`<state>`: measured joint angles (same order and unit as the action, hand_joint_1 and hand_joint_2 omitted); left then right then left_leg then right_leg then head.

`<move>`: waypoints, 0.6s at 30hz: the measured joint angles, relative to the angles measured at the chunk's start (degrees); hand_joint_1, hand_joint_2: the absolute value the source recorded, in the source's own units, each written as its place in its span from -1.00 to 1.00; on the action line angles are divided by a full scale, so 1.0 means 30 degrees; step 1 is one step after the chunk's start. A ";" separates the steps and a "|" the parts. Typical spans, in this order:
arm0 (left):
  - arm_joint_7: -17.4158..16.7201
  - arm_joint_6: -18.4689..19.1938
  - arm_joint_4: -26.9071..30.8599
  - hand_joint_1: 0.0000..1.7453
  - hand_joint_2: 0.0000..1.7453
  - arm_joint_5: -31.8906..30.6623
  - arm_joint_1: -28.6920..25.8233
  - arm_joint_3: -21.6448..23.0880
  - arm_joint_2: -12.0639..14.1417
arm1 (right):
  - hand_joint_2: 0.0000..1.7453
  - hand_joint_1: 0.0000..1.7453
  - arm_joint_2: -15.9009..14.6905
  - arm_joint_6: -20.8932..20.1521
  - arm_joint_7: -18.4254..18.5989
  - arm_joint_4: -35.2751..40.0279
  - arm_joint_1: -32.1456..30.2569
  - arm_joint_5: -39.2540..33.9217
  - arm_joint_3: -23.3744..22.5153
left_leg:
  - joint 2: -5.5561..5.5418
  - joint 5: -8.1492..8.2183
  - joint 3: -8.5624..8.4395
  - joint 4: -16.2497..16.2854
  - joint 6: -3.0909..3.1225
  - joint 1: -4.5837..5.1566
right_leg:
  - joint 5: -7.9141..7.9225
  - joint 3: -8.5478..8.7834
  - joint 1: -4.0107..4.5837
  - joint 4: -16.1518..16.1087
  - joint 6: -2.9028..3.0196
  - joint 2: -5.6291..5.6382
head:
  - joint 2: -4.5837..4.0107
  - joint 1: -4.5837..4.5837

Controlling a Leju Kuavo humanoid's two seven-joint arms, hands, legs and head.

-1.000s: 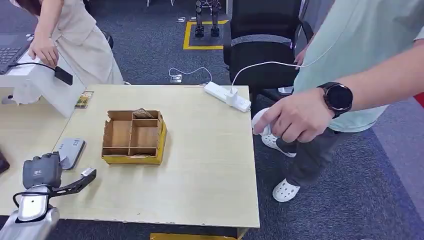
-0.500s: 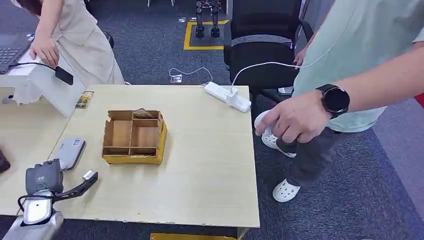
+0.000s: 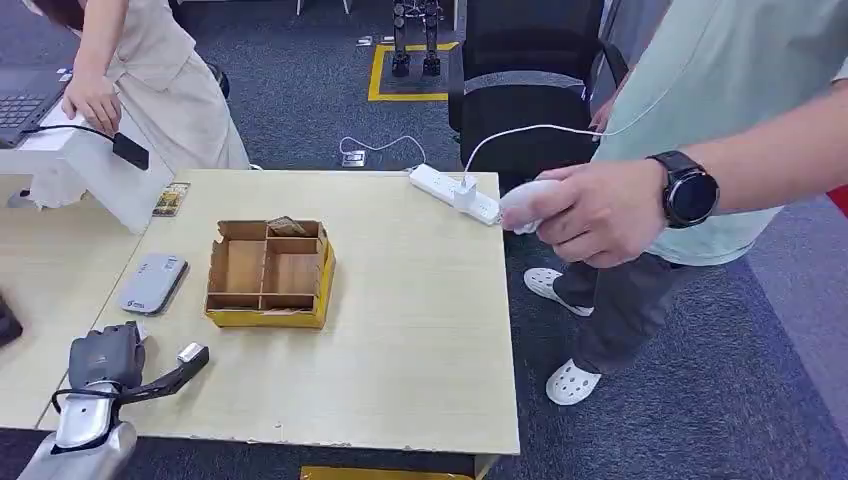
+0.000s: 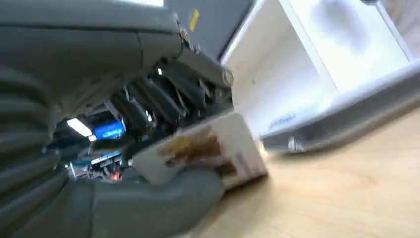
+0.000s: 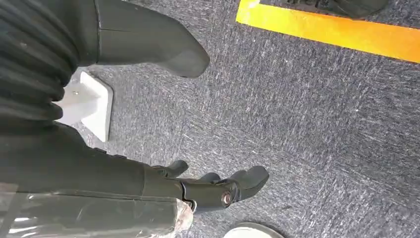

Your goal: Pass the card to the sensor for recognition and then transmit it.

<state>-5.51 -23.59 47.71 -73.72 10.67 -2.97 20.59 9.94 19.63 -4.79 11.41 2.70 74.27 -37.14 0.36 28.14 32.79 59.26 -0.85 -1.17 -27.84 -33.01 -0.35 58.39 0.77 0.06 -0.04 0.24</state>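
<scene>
Left hand [image 4: 124, 163] pinches card [image 4: 208, 151]; cardboard box [image 3: 268, 274] holds papers [image 3: 285, 227].

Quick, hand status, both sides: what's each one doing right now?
Left hand: holding the card, low over the table.
Right hand: holds nothing, fingers loosely apart, hanging over the carpet.

cardboard divider box [image 3: 266, 273] mid-table, white power strip [image 3: 454, 193] (far edge), black chair [image 3: 530, 90]
</scene>
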 joint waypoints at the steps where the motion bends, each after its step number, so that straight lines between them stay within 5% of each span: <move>1: 0.0124 -0.0219 0.0029 1.00 1.00 0.0321 -0.0001 0.0000 -0.0022 | 1.00 -1.00 0.0000 0.0000 0.0000 0.0000 -0.0001 -0.0015 0.0000 | 0.0000 0.0000 0.0000 0.0000 0.0000 0.0000 | 0.0000 0.0000 0.0000 0.0000 0.0000 0.0000 | 0.0000 0.0000; 5: 0.1993 -0.1042 0.0438 1.00 1.00 0.3000 -0.0087 -0.0066 -0.0144 | 1.00 -1.00 0.0000 0.0007 -0.0007 0.0000 -0.0006 -0.0015 0.0000 | -0.0001 0.0001 0.0002 0.0003 0.0001 0.0001 | 0.0000 -0.0006 -0.0001 -0.0003 0.0000 0.0001 | 0.0000 0.0007; 10: 0.7565 -0.2090 0.2837 1.00 1.00 1.2057 -0.0239 -0.1262 -0.1145 | 1.00 -1.00 0.0000 0.0168 -0.0095 0.0000 -0.0050 0.0066 0.0022 | 0.0000 0.0003 0.0018 0.0008 0.0002 0.0001 | 0.0000 -0.0021 -0.0001 -0.0011 -0.0001 0.0001 | 0.0000 -0.0007; 13: 0.8087 -0.1785 0.4506 1.00 1.00 1.4743 -0.0098 -0.1690 -0.1603 | 1.00 -1.00 0.0000 0.0211 -0.0080 0.0000 -0.0055 0.0168 0.0080 | 0.0008 0.0003 0.0017 0.0012 0.0003 0.0001 | 0.0002 -0.0030 -0.0001 -0.0013 -0.0003 0.0006 | 0.0000 0.0007; 18: 0.7153 -0.0982 0.6077 1.00 1.00 1.5051 0.1160 -0.1719 -0.1442 | 1.00 -1.00 0.0000 0.0189 -0.0051 0.0000 -0.0018 0.0190 0.0299 | 0.0005 -0.0006 0.0025 0.0014 0.0008 -0.0003 | 0.0016 -0.0034 0.0003 -0.0002 0.0013 0.0001 | 0.0000 0.0000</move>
<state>15.95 -26.53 65.94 -28.57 14.15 -8.13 16.26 9.94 20.20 -4.94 11.41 2.64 74.84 -36.24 0.37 28.12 32.86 59.30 -0.82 -1.17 -27.79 -33.11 -0.34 58.38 0.81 0.06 -0.04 0.24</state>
